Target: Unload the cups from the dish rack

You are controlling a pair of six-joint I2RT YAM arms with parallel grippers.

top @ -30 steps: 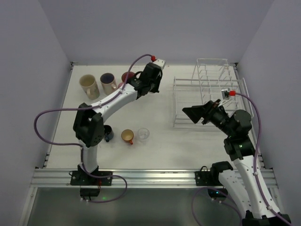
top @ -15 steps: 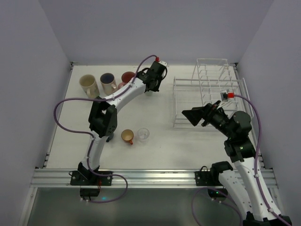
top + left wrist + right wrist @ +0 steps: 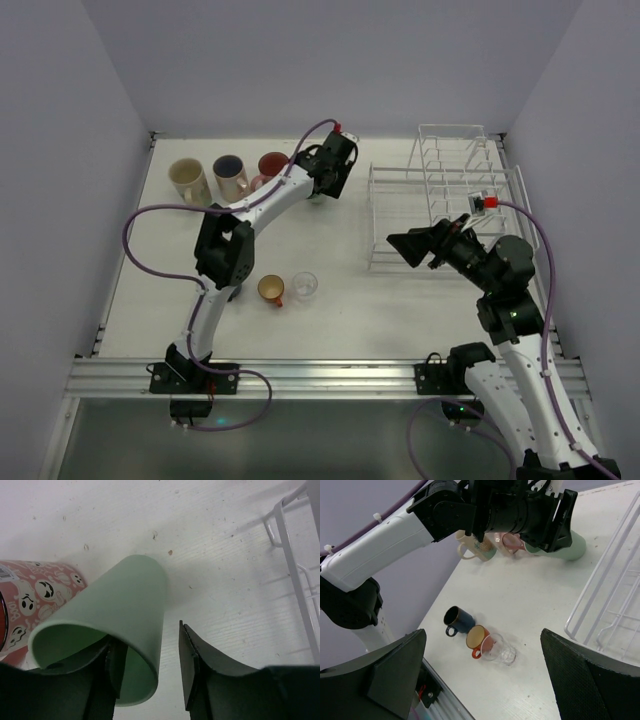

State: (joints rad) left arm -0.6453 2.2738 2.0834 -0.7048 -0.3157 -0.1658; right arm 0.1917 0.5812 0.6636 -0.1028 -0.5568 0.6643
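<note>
The green tumbler (image 3: 115, 625) stands on the table next to the pink cup (image 3: 35, 597), at the back centre. My left gripper (image 3: 150, 645) is open over its rim: one finger is inside the tumbler, the other is outside with a gap to the wall. In the top view the left gripper (image 3: 322, 188) hides most of the tumbler. My right gripper (image 3: 485, 680) is wide open and empty, hovering at the front left of the dish rack (image 3: 440, 200), which holds no visible cups. The dark blue mug (image 3: 459, 620), orange cup (image 3: 480, 639) and clear glass (image 3: 500, 651) stand together at the front.
Two beige mugs (image 3: 188, 182) (image 3: 231, 175) stand in the back-left row beside the pink cup (image 3: 272, 163). The left arm (image 3: 220, 250) arches over the dark blue mug. The rack's wire edge (image 3: 295, 565) lies just right of the tumbler.
My left gripper has moved down and slightly right with the green tumbler, to a spot beside the pink cup. The right arm has not moved.
</note>
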